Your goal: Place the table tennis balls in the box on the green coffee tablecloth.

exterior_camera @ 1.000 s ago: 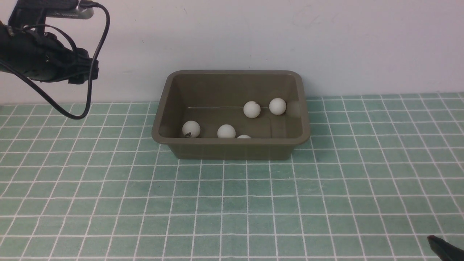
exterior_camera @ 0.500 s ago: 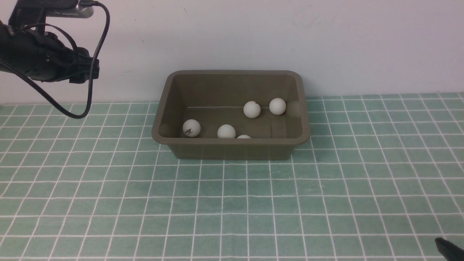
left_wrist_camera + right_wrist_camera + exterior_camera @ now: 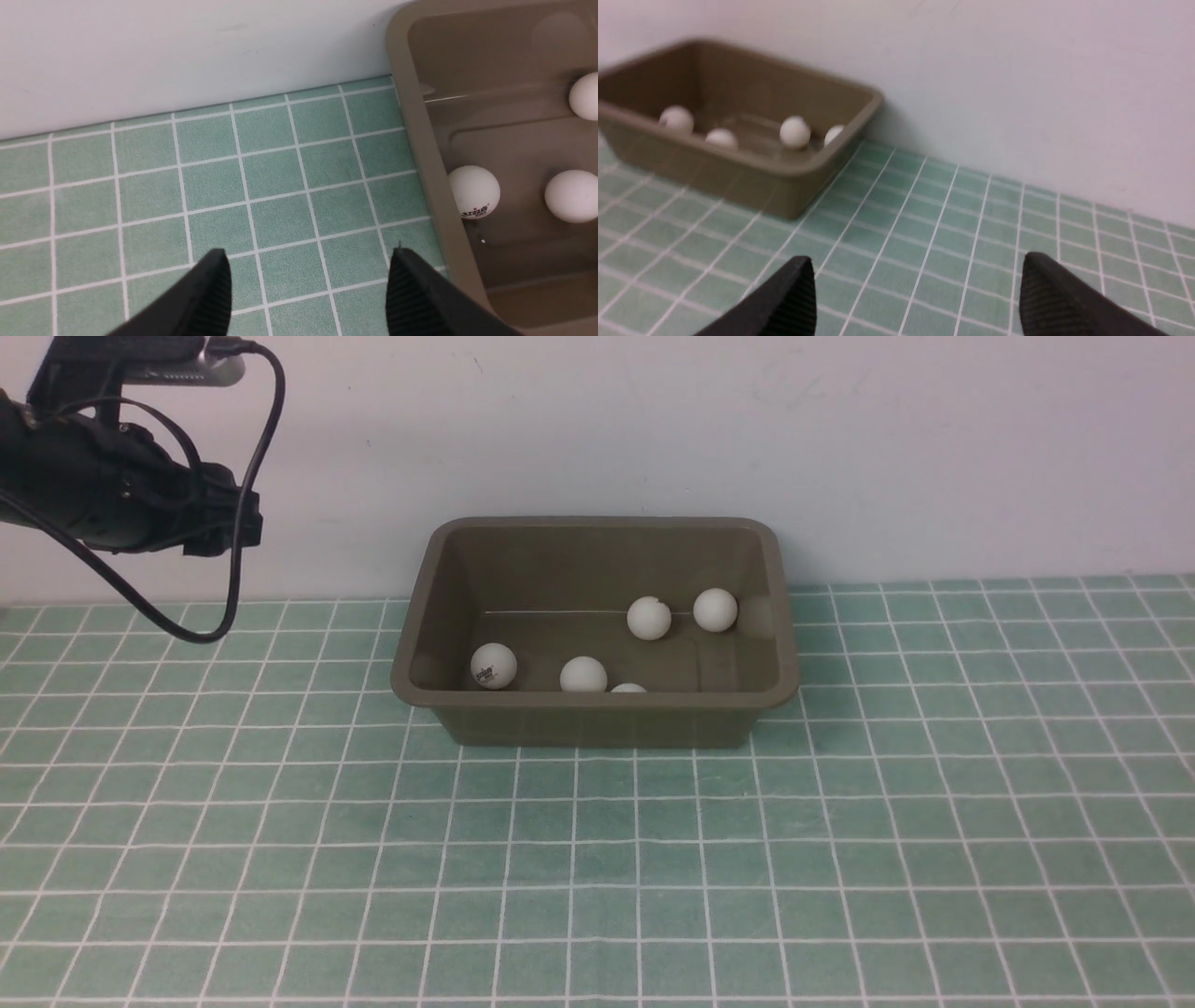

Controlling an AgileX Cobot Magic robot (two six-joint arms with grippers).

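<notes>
**Five balls seen in the box, cloth bare, both grippers empty**

I took the box (image 3: 597, 625) as my landmark and read the scene from left to right.

Well to the left of the box and raised above the cloth (image 3: 597, 859), I had the left arm (image 3: 112, 495). Its gripper (image 3: 308, 280) showed fingers apart with nothing between them, only bare cloth beneath, just outside the box's left wall.

Inside the box I counted the balls. One with a printed logo (image 3: 493, 665) lay near the left wall, by the front. Beside it, toward the middle, sat a second ball (image 3: 583, 674), and a third (image 3: 628, 688) was mostly hidden behind the front rim. Further right and toward the back wall lay two more (image 3: 648, 618) (image 3: 715, 609), close together but apart.

That made five I could see. If there was a sixth, I could not find it; it may have been tucked behind the front rim, and I could not tell.

To the right of the box, the cloth held nothing. The right gripper (image 3: 915, 298) was out of the front view; its own camera showed the fingers wide apart and empty, the box well away from it.

I judged the task done or nearly so: no ball was left on the cloth in any view.
</notes>
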